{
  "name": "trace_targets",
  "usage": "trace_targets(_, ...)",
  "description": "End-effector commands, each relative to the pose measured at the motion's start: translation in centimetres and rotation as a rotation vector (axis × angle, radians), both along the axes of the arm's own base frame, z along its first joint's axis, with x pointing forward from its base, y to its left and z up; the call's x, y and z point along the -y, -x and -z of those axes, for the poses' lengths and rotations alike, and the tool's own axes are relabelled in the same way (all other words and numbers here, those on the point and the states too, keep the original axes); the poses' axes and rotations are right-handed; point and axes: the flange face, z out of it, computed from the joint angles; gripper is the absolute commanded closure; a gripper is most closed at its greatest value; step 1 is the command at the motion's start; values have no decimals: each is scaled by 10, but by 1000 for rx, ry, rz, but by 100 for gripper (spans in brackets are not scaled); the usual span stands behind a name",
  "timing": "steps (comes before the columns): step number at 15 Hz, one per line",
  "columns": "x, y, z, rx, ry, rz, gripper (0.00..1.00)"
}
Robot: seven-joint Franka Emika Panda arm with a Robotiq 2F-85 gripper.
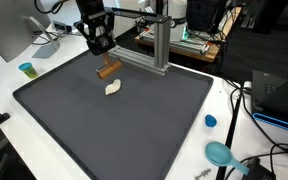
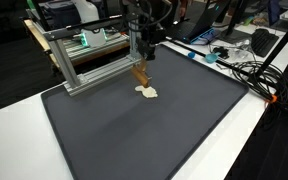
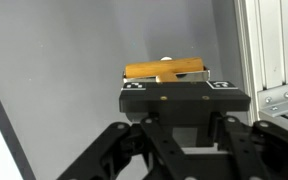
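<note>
My gripper (image 1: 105, 60) hangs over the far part of the dark grey mat (image 1: 134, 130), shut on a short brown roller (image 1: 108, 71) that lies crosswise at its fingertips. In the wrist view the roller (image 3: 169, 69) shows as an orange-brown bar just beyond the black gripper (image 3: 174, 82). A small white lump (image 1: 113, 88) lies on the mat right below the roller. In an exterior view the gripper (image 2: 141, 60) holds the roller (image 2: 140, 73) slightly above the white lump (image 2: 146, 93). Whether roller and lump touch I cannot tell.
An aluminium frame (image 1: 154, 40) stands at the mat's far edge, close beside the gripper; it also shows in the wrist view (image 3: 269, 60). A blue cup (image 1: 27, 69), a blue cap (image 1: 210, 121), a teal scoop (image 1: 219, 153) and cables (image 2: 249, 70) lie on the white table.
</note>
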Motion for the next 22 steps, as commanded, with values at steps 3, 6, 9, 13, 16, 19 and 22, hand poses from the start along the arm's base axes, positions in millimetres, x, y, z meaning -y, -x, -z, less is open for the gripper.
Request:
trace_targets(3,-5,0,9,77,35,-30,78)
trace_targets(6,-11,4,26,124,84,-74,78)
trace_targets(9,-15,15,48,96,104,-107,78)
trace_targets(13,-28,21,67,154,84,-128,78)
trace_targets(16,-38,21,81,152,94,-151,78)
trace_targets(19,-49,25,91,95,55,-197,78)
trace_targets(22,-60,25,87,82,24,-260,78)
